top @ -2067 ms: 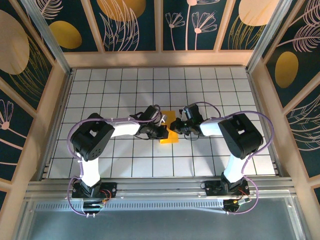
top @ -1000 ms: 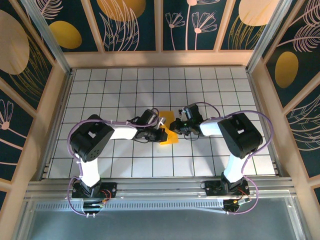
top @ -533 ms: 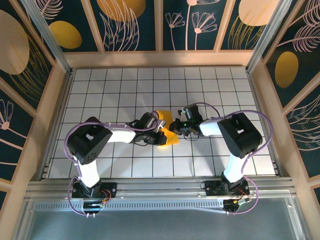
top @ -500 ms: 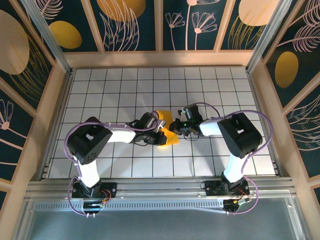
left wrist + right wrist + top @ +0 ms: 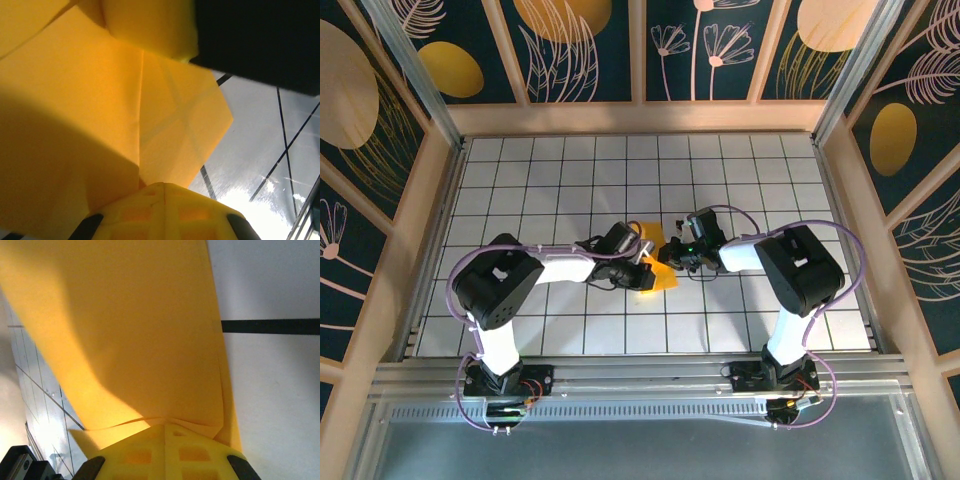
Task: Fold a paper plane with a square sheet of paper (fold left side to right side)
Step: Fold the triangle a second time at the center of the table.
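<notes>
The paper (image 5: 659, 277) lies near the middle of the table (image 5: 520, 200), between the two arms, which reach in from either side and meet over it. It is partly folded. One part lies flat on the grid towards the near side, and another corner shows behind the grippers.

The left gripper (image 5: 642, 268) comes in from the left, its jaws pressed together on the paper's left part. In the left wrist view the sheet runs down into the lower yellow finger (image 5: 160, 210), and a second yellow finger (image 5: 150, 25) sits at the top. A straight crease runs down the sheet, with the table's grid lines showing faintly through the flap to the right of it. That flap ends in a blunt point over the white table, where dark grid lines show. A black body fills the upper right corner; what it is cannot be told.

The right gripper (image 5: 670, 252) comes in from the right, its jaws likewise closed on the paper's right edge. In the right wrist view the sheet narrows towards the yellow finger (image 5: 162, 452) at the bottom and buckles slightly just above it. To the right lies bare table with one black grid line (image 5: 270, 326).
</notes>
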Motion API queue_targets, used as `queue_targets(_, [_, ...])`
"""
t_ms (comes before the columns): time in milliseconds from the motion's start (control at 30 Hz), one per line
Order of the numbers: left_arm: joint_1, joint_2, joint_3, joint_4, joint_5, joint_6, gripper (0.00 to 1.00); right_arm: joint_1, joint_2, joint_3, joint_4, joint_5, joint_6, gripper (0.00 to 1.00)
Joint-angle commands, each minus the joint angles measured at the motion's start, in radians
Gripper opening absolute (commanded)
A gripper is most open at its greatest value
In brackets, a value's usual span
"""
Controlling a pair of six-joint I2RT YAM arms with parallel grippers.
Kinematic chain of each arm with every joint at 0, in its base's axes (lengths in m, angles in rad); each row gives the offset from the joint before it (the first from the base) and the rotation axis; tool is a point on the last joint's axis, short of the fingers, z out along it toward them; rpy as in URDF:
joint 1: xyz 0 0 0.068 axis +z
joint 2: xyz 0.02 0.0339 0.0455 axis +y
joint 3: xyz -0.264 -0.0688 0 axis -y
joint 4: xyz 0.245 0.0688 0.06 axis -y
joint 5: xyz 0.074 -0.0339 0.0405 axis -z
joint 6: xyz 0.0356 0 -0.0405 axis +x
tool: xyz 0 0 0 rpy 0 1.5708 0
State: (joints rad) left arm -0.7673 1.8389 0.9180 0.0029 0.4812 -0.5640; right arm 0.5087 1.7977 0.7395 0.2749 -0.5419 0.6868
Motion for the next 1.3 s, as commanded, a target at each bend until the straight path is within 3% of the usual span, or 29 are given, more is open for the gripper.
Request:
queue_targets(0, [-0.006, 0.023, 0.05, -0.06, -0.033, 0.013, 0.01, -0.01, -0.022, -0.009, -0.057, 0.056, -0.015, 0.0])
queue_targets(367, [0.015, -0.092, 0.076, -0.045, -0.066, -0.01, 0.04, -0.035, -0.182, -0.003, -0.132, 0.112, -0.069, 0.22])
queue_targets(633, [0.057, -0.156, -0.009, -0.045, -0.06, -0.017, 0.04, 0.013, -0.156, -0.009, -0.09, 0.05, -0.042, 0.0])
queue_targets(1267, [0.074, -0.012, -0.009, 0.035, -0.092, -0.051, 0.02, 0.053, -0.086, 0.008, -0.077, 0.05, -0.032, 0.0])
